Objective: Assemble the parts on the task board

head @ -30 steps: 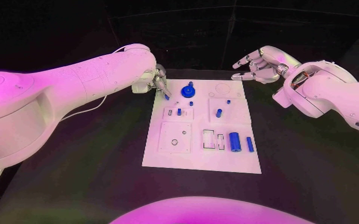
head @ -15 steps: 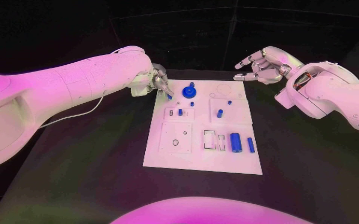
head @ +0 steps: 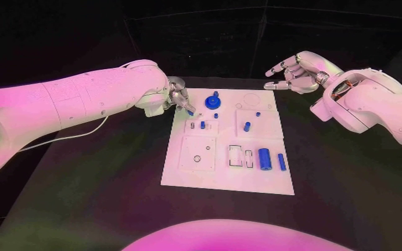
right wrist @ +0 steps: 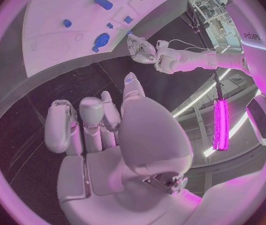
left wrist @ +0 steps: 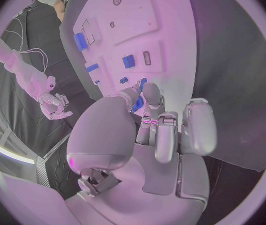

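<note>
Reaching over the far-left corner of the task board (head: 228,146), the left hand (head: 178,97) pinches a small blue part (left wrist: 137,103) between thumb and fingertip. More blue parts stand on the board, among them a round knob (head: 212,102) and a cylinder (head: 265,158). Off the far-right corner, the right hand (head: 297,72) hovers above the worktop (head: 109,169), fingers curled loosely apart, holding nothing.

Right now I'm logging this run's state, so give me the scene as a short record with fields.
surface: black table
task board: white plate, mid-table
left hand: at the board's far left corner, pinching a small blue part
right hand: raised off the board's far right corner, holding nothing, fingers apart
parts on board: round blue knob; large blue cylinder; smaller blue pieces
</note>
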Robot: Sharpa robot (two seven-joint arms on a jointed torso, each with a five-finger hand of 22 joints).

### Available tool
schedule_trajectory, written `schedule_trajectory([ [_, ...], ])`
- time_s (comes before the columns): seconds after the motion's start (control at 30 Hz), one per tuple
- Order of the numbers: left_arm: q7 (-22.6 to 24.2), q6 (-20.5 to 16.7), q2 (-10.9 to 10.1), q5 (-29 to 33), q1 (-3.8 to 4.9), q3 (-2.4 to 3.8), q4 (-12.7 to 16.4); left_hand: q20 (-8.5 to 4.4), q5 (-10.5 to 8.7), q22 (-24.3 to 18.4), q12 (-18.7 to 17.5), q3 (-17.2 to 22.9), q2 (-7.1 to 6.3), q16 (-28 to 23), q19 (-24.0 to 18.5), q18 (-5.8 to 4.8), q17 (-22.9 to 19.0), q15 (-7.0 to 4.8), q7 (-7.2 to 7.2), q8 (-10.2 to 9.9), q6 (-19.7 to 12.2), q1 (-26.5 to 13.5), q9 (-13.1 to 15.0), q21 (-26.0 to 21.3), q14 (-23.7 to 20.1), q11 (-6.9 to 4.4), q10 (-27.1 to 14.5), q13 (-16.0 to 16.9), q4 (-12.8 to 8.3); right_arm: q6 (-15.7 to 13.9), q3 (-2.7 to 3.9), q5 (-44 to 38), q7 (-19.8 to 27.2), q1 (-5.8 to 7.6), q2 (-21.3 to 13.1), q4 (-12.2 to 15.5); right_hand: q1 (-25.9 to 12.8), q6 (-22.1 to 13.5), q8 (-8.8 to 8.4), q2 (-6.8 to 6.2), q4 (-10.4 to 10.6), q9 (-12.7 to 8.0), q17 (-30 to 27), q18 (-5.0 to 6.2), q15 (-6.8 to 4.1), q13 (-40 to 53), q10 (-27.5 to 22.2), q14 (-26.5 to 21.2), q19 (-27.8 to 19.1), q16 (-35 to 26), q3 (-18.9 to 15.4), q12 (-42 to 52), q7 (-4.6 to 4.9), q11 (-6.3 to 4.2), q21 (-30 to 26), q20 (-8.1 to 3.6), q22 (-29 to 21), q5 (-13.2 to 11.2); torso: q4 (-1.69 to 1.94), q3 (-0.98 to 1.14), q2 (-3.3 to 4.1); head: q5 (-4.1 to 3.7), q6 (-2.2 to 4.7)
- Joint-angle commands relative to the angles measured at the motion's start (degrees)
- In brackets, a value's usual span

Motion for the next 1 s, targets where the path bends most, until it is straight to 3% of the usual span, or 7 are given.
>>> schedule_trajectory([
  [0.03,-1.1,-2.9,-0.5,0.5,0.02,-0.64,1.1,-0.28,0.31,0.7,0.4,9.6,-0.05,0.2,0.2,-0.12,15.1,-0.55,-0.04,0.4,0.6,-0.8,0.1,0.4,6.1,0.09,0.5,0.2,-9.0,0.0,0.05,-0.1,0.3,0.13,0.0,0.1,0.1,0.0,0.28,0.47,0.0,0.0,0.0,0.47,-0.09,0.0,-0.1,0.1,-0.3,-0.3,-0.4,0.0,-0.07,0.02,-0.2,-0.11,0.0,0.3,-0.07,-0.08,0.0,0.15,-0.1],
  [0.3,-1.2,-3.8,-0.9,0.5,-0.19,-1.89,2.7,-0.34,0.8,0.8,0.9,10.5,-0.47,0.2,0.3,-0.14,15.1,-0.61,-0.1,0.6,0.7,-1.3,0.3,0.4,6.1,0.02,0.8,0.8,-9.3,0.0,0.05,-0.1,0.4,0.13,0.1,0.0,0.1,0.0,0.28,0.47,0.0,0.0,0.0,0.47,-0.09,0.0,-0.1,0.1,-0.3,-0.3,-0.4,0.0,-0.07,0.02,-0.2,-0.11,0.0,0.3,-0.07,-0.08,0.06,0.11,-0.19],
  [1.0,-1.6,-2.3,-0.6,0.5,-0.65,-2.38,3.3,-0.38,1.1,0.9,1.4,11.1,-0.65,0.2,0.3,-0.14,15.1,-0.65,-0.13,0.8,0.7,-1.7,0.5,0.4,6.1,-0.02,1.0,1.3,-9.4,0.1,0.05,-0.1,0.4,0.13,0.2,0.0,0.2,0.0,0.32,0.48,0.0,0.0,0.0,0.48,-0.1,0.0,-0.1,0.1,-0.3,-0.3,-0.4,0.0,-0.08,0.01,-0.3,-0.12,-0.1,0.3,-0.08,-0.01,0.05,0.23,-0.46],
])
